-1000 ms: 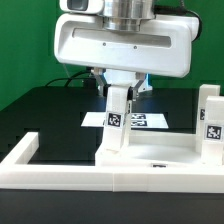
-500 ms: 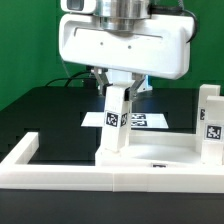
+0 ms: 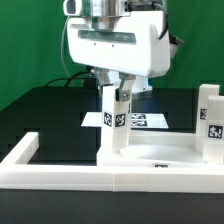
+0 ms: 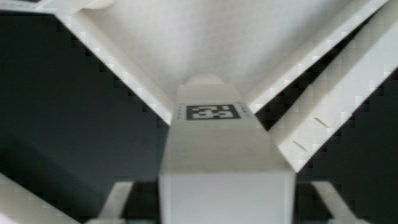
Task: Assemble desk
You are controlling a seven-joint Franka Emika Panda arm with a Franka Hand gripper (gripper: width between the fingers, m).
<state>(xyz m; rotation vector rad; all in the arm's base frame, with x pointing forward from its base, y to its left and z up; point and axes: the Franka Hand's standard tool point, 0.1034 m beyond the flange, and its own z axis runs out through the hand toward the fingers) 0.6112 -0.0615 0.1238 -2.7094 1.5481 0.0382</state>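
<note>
The white tabletop lies flat behind the front rim. One white leg with a square tag stands upright at the tabletop's corner on the exterior view's left. My gripper comes down from above and is shut on this leg's upper end. The wrist view looks down the leg between my gripper, with one finger at each side and the tag facing sideways. A second tagged leg stands upright at the exterior view's right edge of the tabletop.
The long white rim frames the black surface along the front and the exterior view's left. The marker board lies flat behind the held leg. Green backdrop and cables sit at the back.
The hand has turned about its vertical axis, its broad white body now narrower and angled in the exterior view. The held leg stays upright in the same spot.
</note>
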